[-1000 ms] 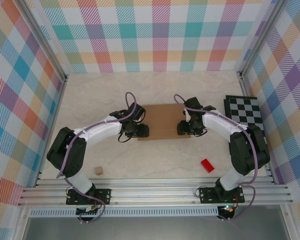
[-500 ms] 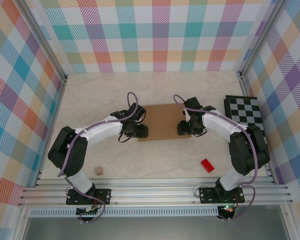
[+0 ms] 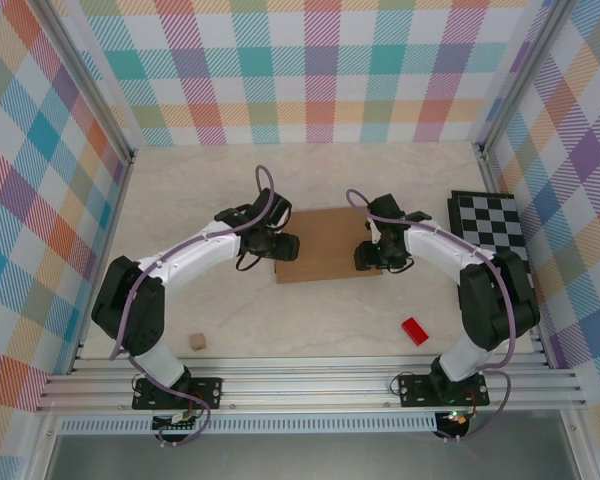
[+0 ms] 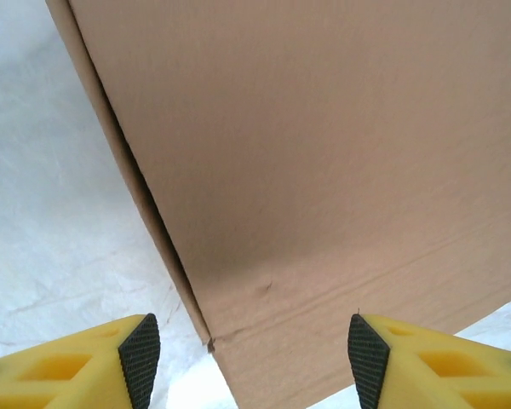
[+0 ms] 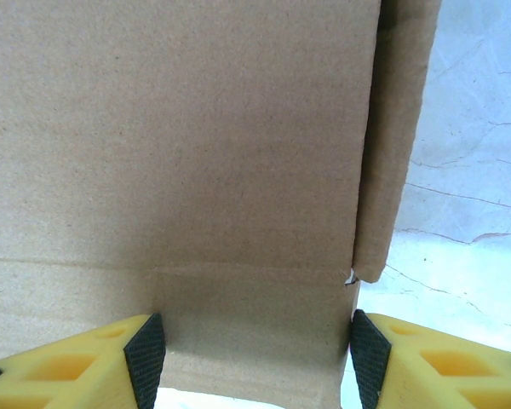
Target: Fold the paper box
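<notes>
Between plaid walls (image 3: 320, 70) (marbled tabletop (image 3: 200, 190)) lies the paper box (image 3: 325, 245).

Both arms (image 3: 195, 255) are white and black with looping purple cables (image 3: 263, 185); pincer fingers (image 4: 68, 371) yellow, black-padded.

Pale marbled table (image 3: 180, 200) bears the paper box (image 3: 325, 245) centrally, a tan cube (image 3: 196, 342), a red block (image 3: 414, 331), a checkered board (image 3: 487, 222)
</notes>
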Robot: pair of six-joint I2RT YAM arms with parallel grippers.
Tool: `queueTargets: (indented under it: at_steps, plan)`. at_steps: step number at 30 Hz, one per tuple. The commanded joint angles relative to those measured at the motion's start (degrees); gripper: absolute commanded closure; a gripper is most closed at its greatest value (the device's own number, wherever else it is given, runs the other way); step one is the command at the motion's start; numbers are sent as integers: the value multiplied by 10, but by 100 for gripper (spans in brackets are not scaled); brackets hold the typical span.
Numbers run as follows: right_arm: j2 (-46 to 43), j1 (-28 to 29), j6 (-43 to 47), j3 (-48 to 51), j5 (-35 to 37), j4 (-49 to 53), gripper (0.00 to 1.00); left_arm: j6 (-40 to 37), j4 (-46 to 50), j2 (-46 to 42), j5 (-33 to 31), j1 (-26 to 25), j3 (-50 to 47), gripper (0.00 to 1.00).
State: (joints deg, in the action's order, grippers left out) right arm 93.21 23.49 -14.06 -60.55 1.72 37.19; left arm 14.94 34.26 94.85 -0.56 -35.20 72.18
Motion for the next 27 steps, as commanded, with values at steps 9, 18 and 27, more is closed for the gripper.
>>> queueTargets:
  at_steps: [9, 18, 27]
  plan:
    - [-5, -4, -9, -7, -36, -4, 49, -16, 1, 13, -4, 9, -31, 32]
    - [-21, -4, 0, 13, -7, -27, 47, -45, -29, 15, 17, 10, -67, 29]
    - [-14, -5, 14, 29, -3, -61, 47, -115, 22, 23, 4, 34, 63, 27]
